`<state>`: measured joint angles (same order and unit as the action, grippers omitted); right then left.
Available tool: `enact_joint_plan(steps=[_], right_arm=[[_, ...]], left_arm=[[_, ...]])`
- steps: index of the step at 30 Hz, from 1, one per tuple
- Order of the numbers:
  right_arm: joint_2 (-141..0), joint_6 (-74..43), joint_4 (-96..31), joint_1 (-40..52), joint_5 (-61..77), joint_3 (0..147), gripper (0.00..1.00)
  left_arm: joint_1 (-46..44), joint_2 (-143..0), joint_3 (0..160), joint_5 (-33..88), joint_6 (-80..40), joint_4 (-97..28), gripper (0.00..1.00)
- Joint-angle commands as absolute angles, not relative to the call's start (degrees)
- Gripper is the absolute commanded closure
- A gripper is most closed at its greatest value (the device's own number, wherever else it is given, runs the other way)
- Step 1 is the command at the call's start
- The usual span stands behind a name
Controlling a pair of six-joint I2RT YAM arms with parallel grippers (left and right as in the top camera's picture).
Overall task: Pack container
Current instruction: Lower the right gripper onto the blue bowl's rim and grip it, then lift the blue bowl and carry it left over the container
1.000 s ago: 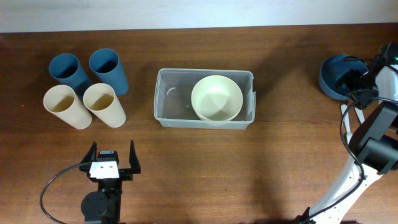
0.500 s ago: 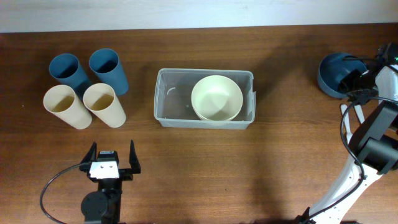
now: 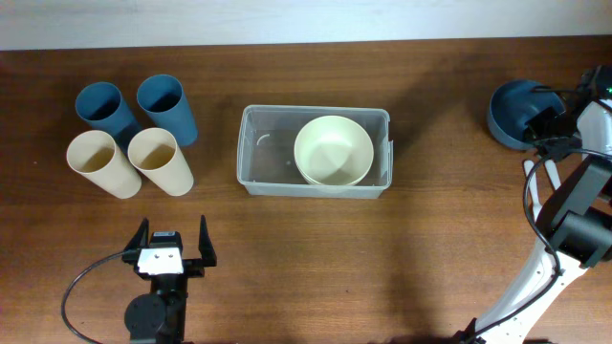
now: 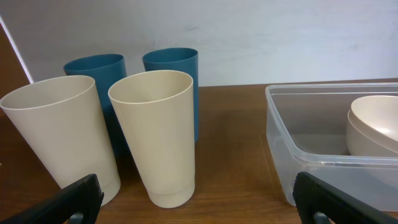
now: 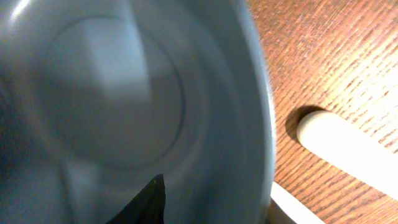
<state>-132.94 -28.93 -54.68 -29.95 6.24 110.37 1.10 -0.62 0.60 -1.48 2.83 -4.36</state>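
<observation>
Space in the container (image 3: 263, 143) left of the cream bowl (image 3: 333, 150) awaits the blue bowl (image 3: 514, 115); right end effector (image 3: 547, 122) sits at its rim (clamped? cannot tell), left end effector (image 3: 173, 235) spread wide.

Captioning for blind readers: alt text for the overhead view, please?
A clear container at centre holds a cream bowl. Left of it stand two blue cups and two cream cups; far right, the right gripper is at a blue bowl's rim, and the left gripper sits open in front.
</observation>
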Motion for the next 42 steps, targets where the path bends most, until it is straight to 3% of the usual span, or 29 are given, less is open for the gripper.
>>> enact_joint_plan(steps=[1,11,15,28,35,42], right_arm=[[-133.7,-32.5,-54.0,-29.6,5.1,109.8,0.67],[-133.7,-33.6,-53.6,-29.6,5.1,109.8,0.82],[-133.6,-33.5,-54.2,-29.6,5.1,109.8,0.96],[-125.9,-33.3,-59.9,-29.6,6.0,114.0,0.96],[-115.2,-30.2,-70.4,-29.5,22.3,123.6,0.96],[-102.4,-23.0,-79.9,-24.3,23.5,128.3,0.96]], left_arm=[[1.3,-0.3,0.5,-1.2,3.3,-4.7,0.0],[1.3,-0.3,0.5,-1.2,3.3,-4.7,0.0],[1.3,-0.3,0.5,-1.2,3.3,-4.7,0.0],[1.3,-0.3,0.5,-1.2,3.3,-4.7,0.0],[1.3,-0.3,0.5,-1.2,3.3,-4.7,0.0],[1.3,-0.3,0.5,-1.2,3.3,-4.7,0.0]])
